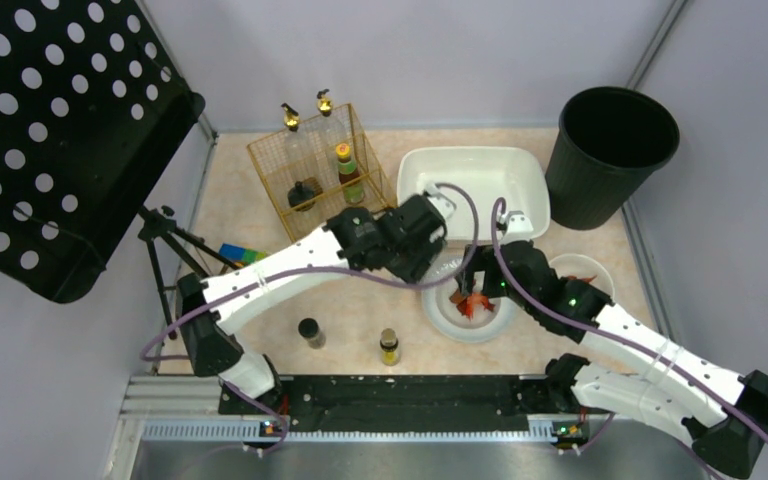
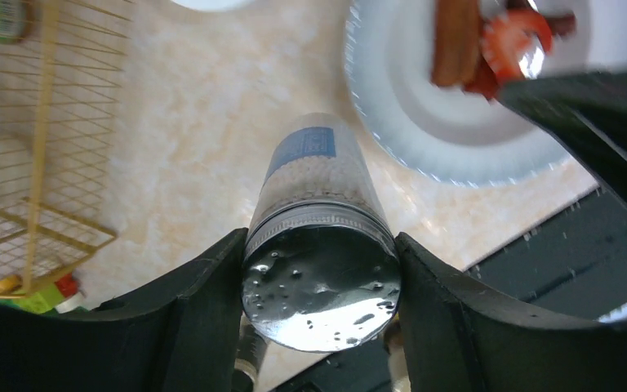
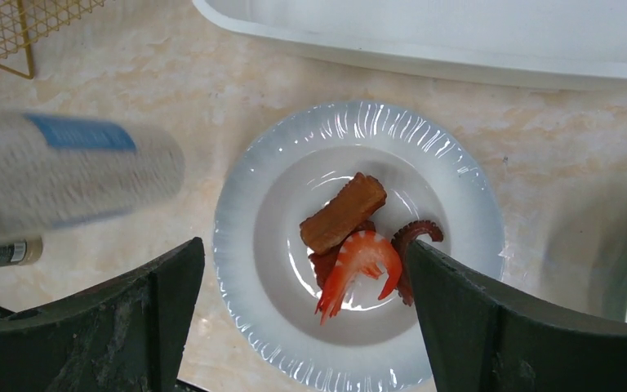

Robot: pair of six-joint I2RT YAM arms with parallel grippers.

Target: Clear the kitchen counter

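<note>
Left end effector (image 2: 318,253) was clamped on the jar (image 2: 314,175) right at its metal lid, over the desk (image 2: 188,122) next to the plate (image 3: 359,131). Prob glass, so stiff, heavyish, slippery and breakable. Imo grip the body, not the lid. Right end effector (image 3: 302,245) was spread wide above the plate.

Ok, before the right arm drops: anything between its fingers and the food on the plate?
Nothing visible: the right gripper hangs open over the shrimp on the plate; the jar held by the left gripper sits aside.
</note>
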